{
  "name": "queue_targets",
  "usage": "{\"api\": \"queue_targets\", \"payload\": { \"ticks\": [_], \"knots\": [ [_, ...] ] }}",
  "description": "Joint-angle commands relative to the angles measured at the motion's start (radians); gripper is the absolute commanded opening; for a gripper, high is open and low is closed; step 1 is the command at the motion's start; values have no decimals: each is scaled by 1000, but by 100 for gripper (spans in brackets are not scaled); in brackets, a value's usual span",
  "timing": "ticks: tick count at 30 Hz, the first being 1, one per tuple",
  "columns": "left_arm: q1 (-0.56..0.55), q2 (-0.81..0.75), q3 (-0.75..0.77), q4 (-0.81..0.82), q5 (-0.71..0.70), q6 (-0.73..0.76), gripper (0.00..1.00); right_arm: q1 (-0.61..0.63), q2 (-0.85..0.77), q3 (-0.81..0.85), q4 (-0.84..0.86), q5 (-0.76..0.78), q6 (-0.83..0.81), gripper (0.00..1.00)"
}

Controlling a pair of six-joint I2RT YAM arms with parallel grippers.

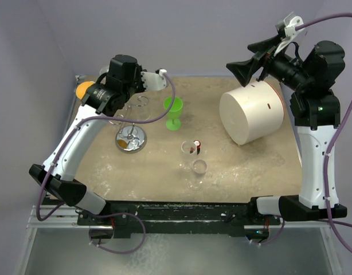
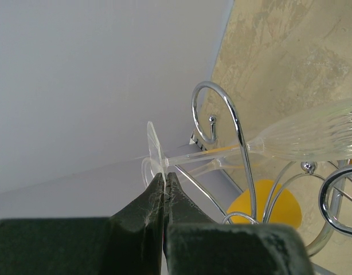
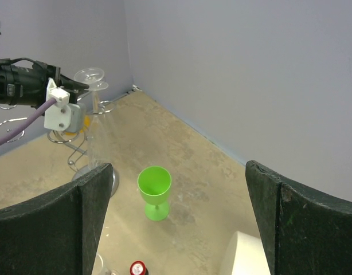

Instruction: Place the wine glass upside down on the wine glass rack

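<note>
My left gripper is shut on the edge of the foot of a clear wine glass. The glass hangs foot up and bowl down, and its stem runs past a curled wire arm of the silver rack. I cannot tell whether the stem touches the wire. In the right wrist view the glass hangs from the left gripper over the rack. The rack's shiny disc base stands at the back left. My right gripper is open, empty and raised at the back right.
A green goblet stands right of the rack. Two clear glasses and a red-capped item are mid-table. A big white cylinder lies at the right. An orange ball sits by the back-left corner.
</note>
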Motion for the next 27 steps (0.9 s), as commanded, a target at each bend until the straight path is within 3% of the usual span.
{"api": "queue_targets", "payload": {
  "ticks": [1,27],
  "knots": [
    [-8,-44,51,7,13,-27,0,-8,-14,2,52,-30,24,100],
    [-60,17,120,28,97,-68,0,-35,-22,-46,88,-40,39,100]
  ]
}}
